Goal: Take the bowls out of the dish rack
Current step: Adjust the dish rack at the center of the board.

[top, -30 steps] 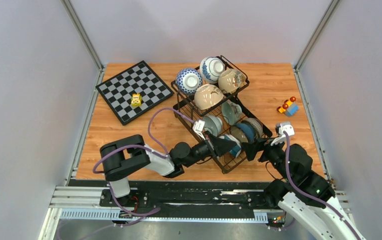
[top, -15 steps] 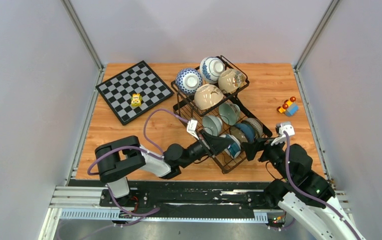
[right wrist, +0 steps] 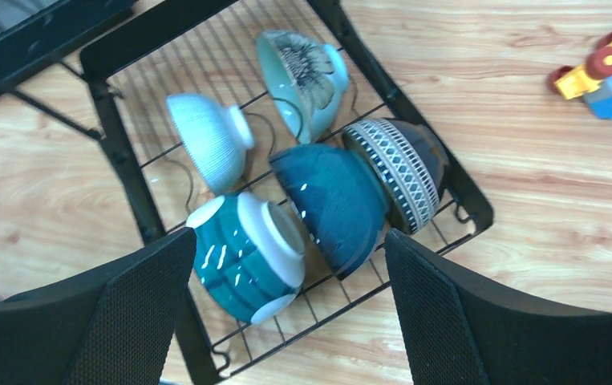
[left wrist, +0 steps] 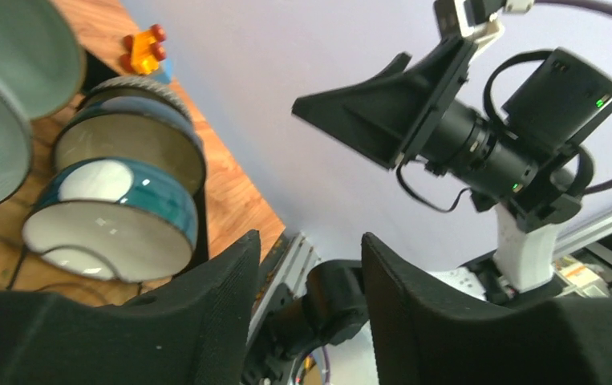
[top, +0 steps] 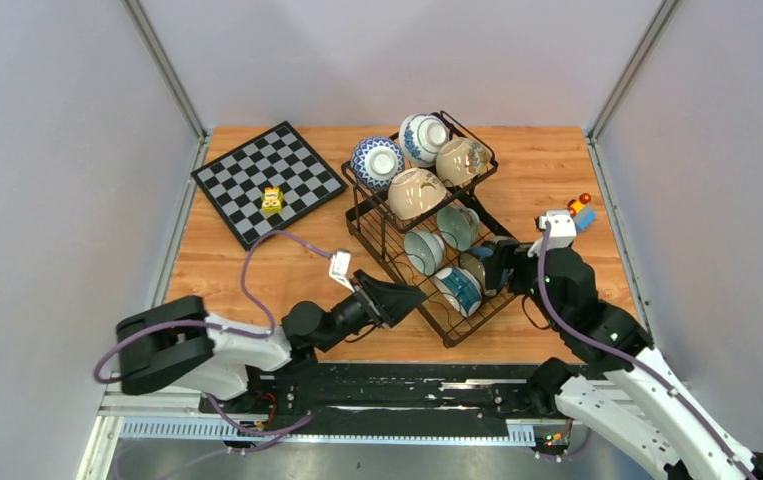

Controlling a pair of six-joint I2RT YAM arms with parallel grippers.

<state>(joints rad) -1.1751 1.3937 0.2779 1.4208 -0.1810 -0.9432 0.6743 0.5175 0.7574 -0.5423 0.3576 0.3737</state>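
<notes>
**Both claws empty at the rack**

Left gripper (top: 402, 296) gapes empty just short of the dish rack (top: 446, 338). Right gripper (right wrist: 282, 241) hangs spread wide, holding nothing, over five bowls (right wrist: 242, 261) on its lower level; four more sit higher behind.

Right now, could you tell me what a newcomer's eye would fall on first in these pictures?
The black wire dish rack mid-table draws the eye, with four bowls upside down in its raised basket and five more on edge in the lower tray. The left pincer hangs open at the tray's near-left side, the right pincer open over its right side. A chessboard lies far left.
</notes>
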